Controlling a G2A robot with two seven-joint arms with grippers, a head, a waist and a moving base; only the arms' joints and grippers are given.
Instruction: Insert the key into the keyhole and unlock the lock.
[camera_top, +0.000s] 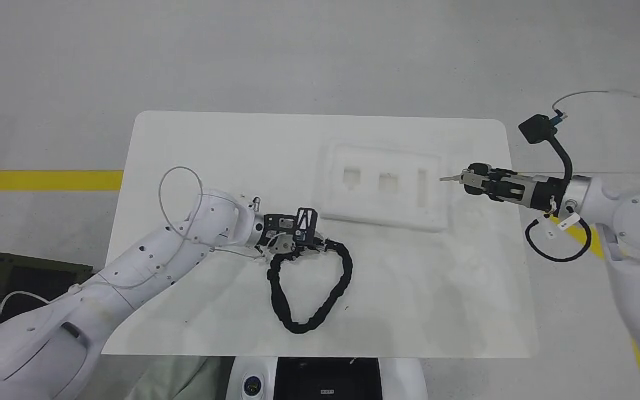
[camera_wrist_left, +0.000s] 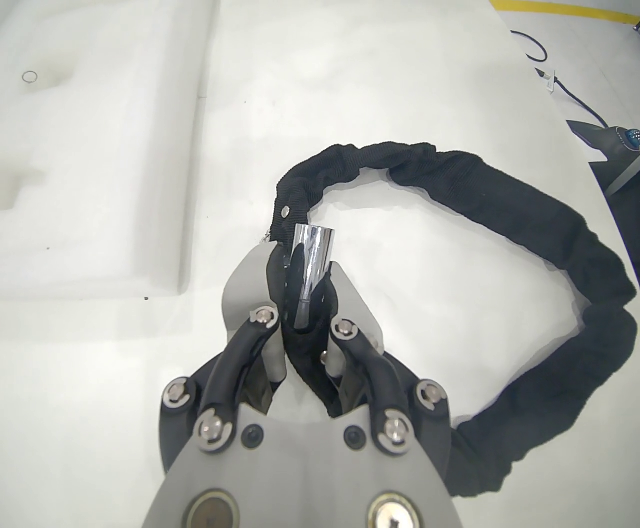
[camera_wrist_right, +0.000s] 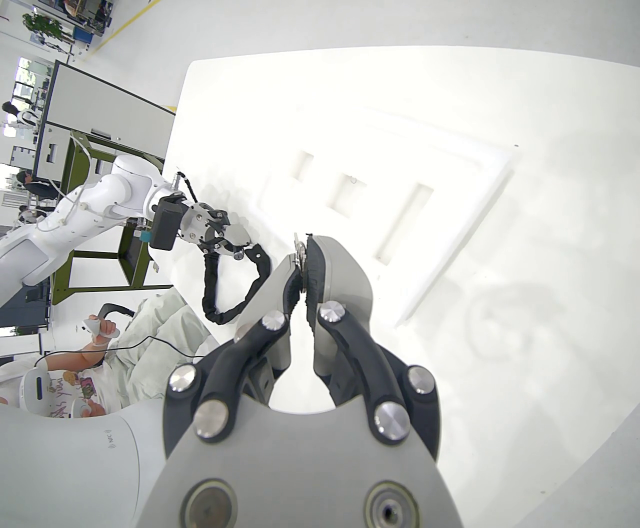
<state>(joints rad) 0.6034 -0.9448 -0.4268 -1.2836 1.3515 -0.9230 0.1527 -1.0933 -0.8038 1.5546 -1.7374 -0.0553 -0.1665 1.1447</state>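
Left claw (camera_wrist_left: 301, 280) clamps lock (camera_wrist_left: 314, 250); right claw (camera_wrist_right: 301, 267) pinches key (camera_wrist_right: 298, 248).

Bright, even overhead light floods the white rectangular table (camera_top: 450, 300). Glare nearly blows out the white foam tray with three cut-outs (camera_wrist_right: 450, 200) in the right wrist view. The black fabric-sleeved chain lock (camera_wrist_left: 550, 240) casts a faint, soft shadow; both wrist views bow at the edges.

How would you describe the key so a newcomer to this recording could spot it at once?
On the white table, find the white foam tray with three cutouts; the right gripper hangs beside its edge. The key is the thin silver sliver pinched in that gripper, pointing at the tray. It is tiny and bright, unlike the bulky black chain lock in the left gripper.
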